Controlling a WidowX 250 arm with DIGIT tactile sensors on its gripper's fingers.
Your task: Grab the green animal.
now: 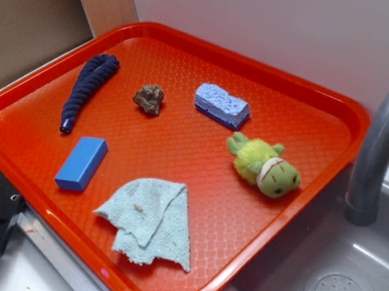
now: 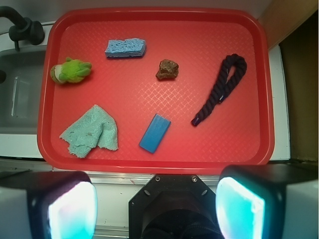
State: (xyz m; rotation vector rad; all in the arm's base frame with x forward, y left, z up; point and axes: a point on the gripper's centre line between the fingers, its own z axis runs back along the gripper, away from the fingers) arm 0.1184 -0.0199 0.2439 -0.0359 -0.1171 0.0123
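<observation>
red plastic tray [image 1: 308, 96] with a diamond-textured floor, holding six loose items, one of each kind; no brand, label or writing can be read on any of them. the green animal [image 1: 263, 167], a fuzzy yellow-green plush with a pale face patch stitched in red, lies on its side near the tray's edge closest to the sink, head toward the rim; in the wrist view it sits at the tray's left side [image 2: 70, 70]. just beyond it lies one light-blue sponge [image 1: 221, 105], apart from the plush. one brown lumpy rock [image 1: 149, 99] rests near the tray's centre. one dark navy rope [image 1: 87, 90], folded double, stretches along the side opposite the plush. one solid blue block [image 1: 82, 163] lies flat between the rope and one crumpled pale teal cloth [image 1: 150, 220], which lies near the tray's edge on the robot's side. nothing on the tray touches anything else. beside the tray, one grey faucet [image 1: 386, 135] arches over a steel sink [image 1: 348, 288] with a round drain.

the gripper [image 2: 157, 201] hangs well clear of the tray, before its near edge; its two fingers [image 2: 67, 204] appear at the bottom corners of the wrist view, spread wide apart with nothing between them. the pale cyan sheen on the pads is blurred, perhaps reflected light.
</observation>
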